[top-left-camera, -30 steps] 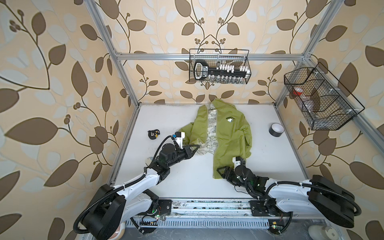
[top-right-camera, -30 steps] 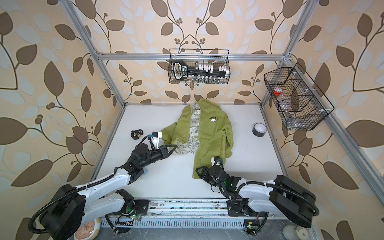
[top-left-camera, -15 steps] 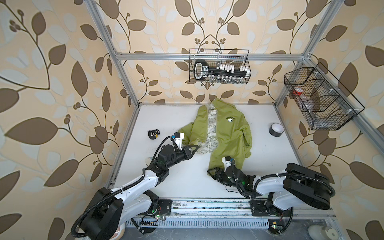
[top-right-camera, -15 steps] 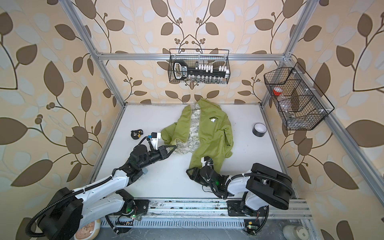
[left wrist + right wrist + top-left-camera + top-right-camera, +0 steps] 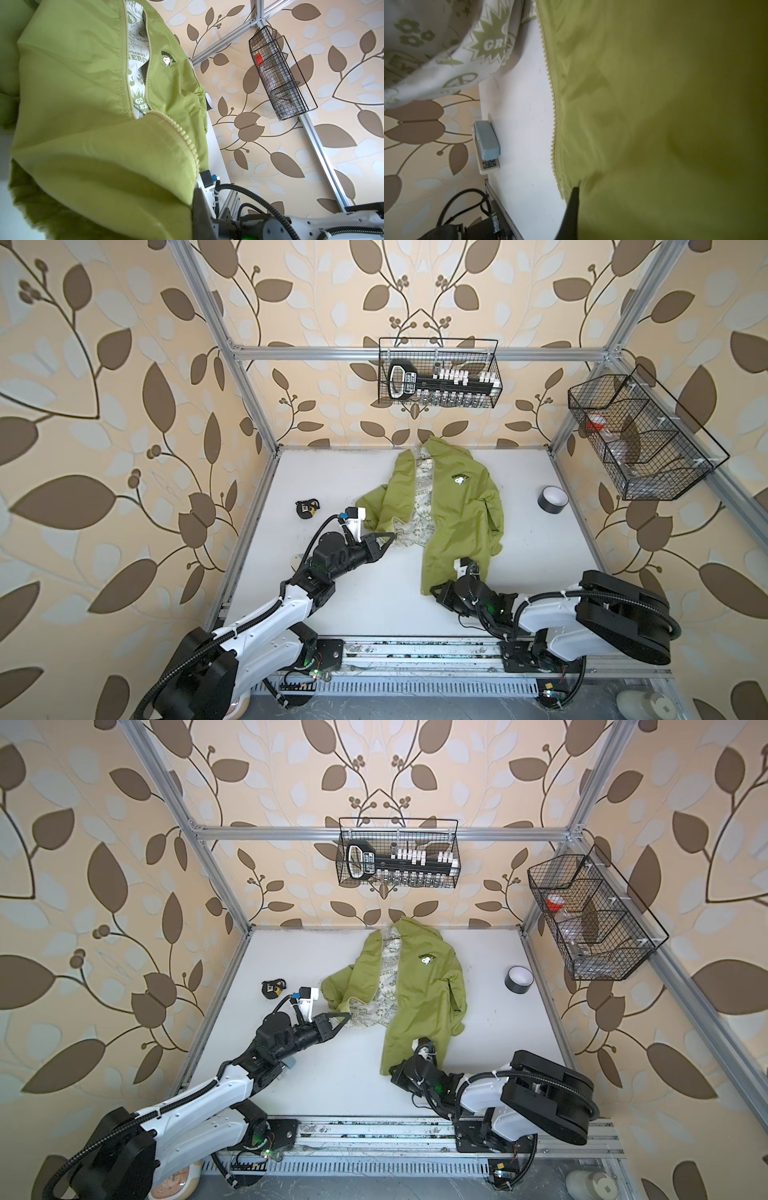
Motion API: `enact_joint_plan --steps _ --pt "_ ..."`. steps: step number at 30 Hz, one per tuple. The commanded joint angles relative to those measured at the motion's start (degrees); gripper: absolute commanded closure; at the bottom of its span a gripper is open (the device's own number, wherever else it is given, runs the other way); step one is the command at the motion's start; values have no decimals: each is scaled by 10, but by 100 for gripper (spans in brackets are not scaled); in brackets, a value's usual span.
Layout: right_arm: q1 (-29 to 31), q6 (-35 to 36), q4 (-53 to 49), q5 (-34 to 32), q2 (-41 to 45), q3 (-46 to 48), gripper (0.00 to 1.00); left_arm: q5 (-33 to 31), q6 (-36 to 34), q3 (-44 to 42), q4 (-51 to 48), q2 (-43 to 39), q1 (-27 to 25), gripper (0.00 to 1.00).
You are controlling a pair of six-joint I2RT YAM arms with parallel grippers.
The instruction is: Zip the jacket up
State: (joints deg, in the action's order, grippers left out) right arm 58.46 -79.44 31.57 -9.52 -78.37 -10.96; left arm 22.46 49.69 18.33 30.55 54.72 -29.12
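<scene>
We look down on a flat, matte white table (image 5: 353,614). A large lime-green hooded jacket (image 5: 457,522) of thin, creased fabric lies on its middle and back, hood toward the far wall. Its front is unzipped, and the panel on the left arm's side is folded outward, baring a pale printed lining (image 5: 422,493). The black left gripper (image 5: 388,537) has its tapered jaws pressed together on the lower edge of that turned-out panel; in its wrist view the smooth cloth drapes in soft puckers over the finger. The black right gripper (image 5: 433,592) lies low at the near hem corner of the other panel. Its jaws are clamped on the fabric just beside the end of the chunky, beaded pale-green zipper teeth (image 5: 553,116). Well apart, near the table's right edge, stands a squat black tape roll (image 5: 552,499). Smallest of all is a black-and-white chest logo (image 5: 460,478).
</scene>
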Motion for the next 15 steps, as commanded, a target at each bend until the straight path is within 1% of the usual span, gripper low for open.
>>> enact_joint_plan --steps 1,6,9,11,13,15 --pt "-19 1 -111 -22 41 22 100 -5 -6 -5 20 -6 7 100" --pt "-59 34 -253 -25 154 31 100 -2 -6 -1 27 6 7 100" --pt "-91 66 -351 -36 235 28 100 0 -6 0 30 14 7 100" --pt "-110 90 -405 -44 274 20 100 0 -5 -1 34 18 7 100" --pt "-126 114 -439 -47 294 11 100 0 -5 -3 38 21 7 100" --pt "-139 132 -431 -27 292 12 98 -1 -5 -5 39 22 6 100"
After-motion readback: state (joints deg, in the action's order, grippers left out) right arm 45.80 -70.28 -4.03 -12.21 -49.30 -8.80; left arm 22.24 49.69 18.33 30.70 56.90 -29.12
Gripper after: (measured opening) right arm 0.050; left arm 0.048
